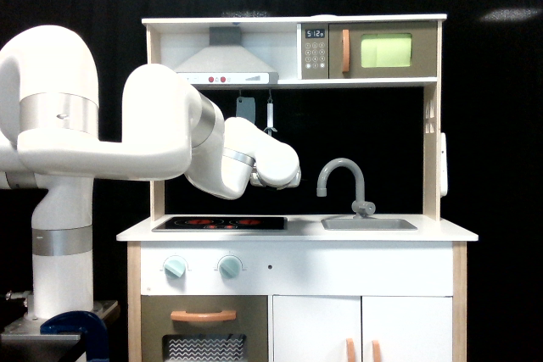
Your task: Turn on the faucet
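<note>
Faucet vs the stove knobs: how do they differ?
The faucet is grey, the two stove knobs mint green. The faucet stands tall and arched on the countertop by the sink; the knobs are small, round, on the front panel below the cooktop. Both look untouched.

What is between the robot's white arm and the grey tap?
Nothing: in the exterior view only dark backdrop shows between the arm's end and the faucet. The cooktop lies lower down, under the arm. The gripper itself isn't clearly visible.
</note>
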Tool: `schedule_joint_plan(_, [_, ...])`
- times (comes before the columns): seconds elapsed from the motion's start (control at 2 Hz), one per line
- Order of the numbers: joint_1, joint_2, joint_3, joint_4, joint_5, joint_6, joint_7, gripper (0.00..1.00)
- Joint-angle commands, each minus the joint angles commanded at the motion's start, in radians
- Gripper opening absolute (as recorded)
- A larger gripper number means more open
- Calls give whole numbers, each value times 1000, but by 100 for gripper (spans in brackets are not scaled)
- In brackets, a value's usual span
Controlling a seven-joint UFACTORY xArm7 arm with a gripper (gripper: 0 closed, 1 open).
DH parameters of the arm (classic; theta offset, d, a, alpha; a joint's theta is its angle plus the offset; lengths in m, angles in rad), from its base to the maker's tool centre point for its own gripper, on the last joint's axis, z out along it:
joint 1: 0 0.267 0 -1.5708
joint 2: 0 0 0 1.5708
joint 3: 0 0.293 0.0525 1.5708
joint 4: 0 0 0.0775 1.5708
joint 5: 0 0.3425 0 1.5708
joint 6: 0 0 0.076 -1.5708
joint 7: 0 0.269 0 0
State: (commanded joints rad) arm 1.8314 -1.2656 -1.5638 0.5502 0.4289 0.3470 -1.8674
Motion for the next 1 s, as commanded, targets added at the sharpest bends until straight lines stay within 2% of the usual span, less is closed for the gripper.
schedule_joint_plan(0.5, [109,-31,-31,62,-35,-50,19,100])
schedule_joint_plan(1.0, [125,-42,-61,98,-67,-28,25,100])
